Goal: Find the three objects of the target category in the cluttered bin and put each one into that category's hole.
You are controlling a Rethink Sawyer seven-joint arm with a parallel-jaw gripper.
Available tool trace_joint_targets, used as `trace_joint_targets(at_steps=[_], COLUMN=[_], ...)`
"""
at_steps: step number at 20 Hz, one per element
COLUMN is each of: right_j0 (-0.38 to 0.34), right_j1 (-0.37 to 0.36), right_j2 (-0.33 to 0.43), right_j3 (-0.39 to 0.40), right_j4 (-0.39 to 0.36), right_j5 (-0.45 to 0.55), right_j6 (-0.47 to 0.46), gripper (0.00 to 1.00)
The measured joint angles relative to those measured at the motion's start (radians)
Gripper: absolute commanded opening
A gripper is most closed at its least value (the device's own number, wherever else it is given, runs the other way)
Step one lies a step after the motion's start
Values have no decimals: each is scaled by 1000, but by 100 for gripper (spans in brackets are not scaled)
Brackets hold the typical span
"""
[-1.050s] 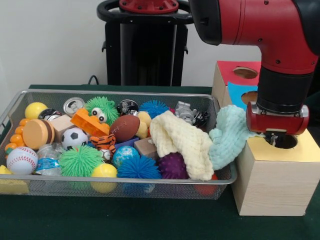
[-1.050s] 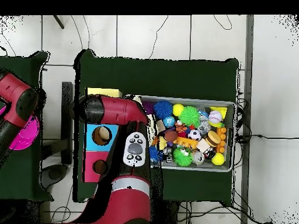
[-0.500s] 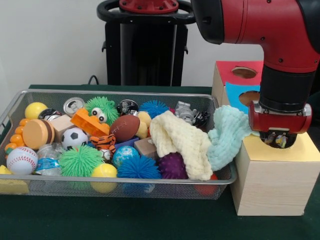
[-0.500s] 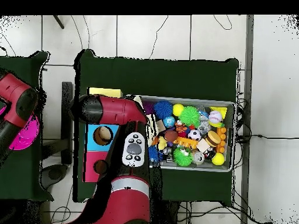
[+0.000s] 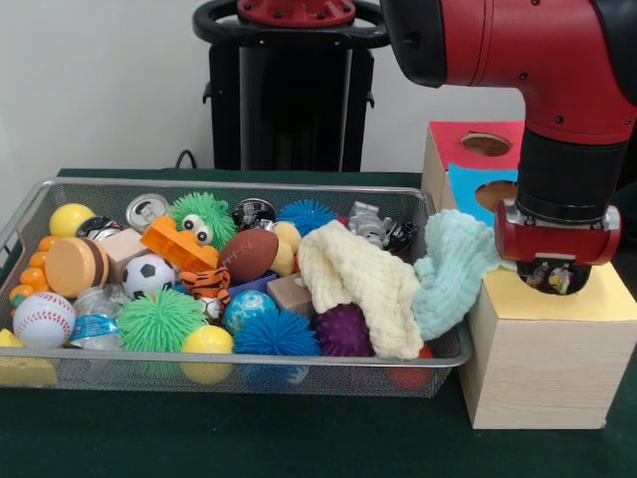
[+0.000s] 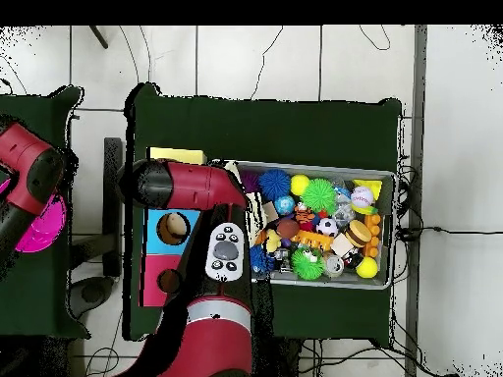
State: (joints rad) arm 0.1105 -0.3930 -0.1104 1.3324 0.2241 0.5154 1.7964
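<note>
1. Front view: the gripper [image 5: 553, 278] hangs just over the yellow top of the wooden box [image 5: 542, 368], at that box's hole; the hole itself is partly visible beneath it. Whether its fingers are spread or pinched cannot be told, and nothing can be seen in them.
2. Front view: a mint-blue cloth [image 5: 451, 267] drapes over the wire bin's [image 5: 249, 368] end rim, its upper corner touching the yellow box top just beside the gripper. A cream cloth [image 5: 363, 284] lies next to it inside the bin, over a purple spiky ball [image 5: 344, 330]. Cloths look like the target category, though that is a guess.
3. Front view: the risk is that the blue cloth's corner snags on the gripper as the arm lifts, or that it slides back into the bin rather than into a hole.
4. Overhead view: the red arm [image 6: 192, 187] covers the yellow box [image 6: 175, 155] almost wholly and hides both gripper and cloths. The blue panel's hole [image 6: 172, 228] and the red panel's hole [image 6: 169, 282] show clear.
</note>
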Motion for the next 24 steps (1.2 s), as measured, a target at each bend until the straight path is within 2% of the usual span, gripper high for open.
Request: trace_joint_targets(at_steps=[10, 17, 24], right_j0=[-2, -3, -5], right_j1=[-17, -64, -69], right_j2=[0, -3, -4], right_j3=[1, 2, 3], right_j4=[0, 1, 2], right_j5=[47, 127, 140], right_j6=[0, 0, 0], gripper=[100, 100, 100])
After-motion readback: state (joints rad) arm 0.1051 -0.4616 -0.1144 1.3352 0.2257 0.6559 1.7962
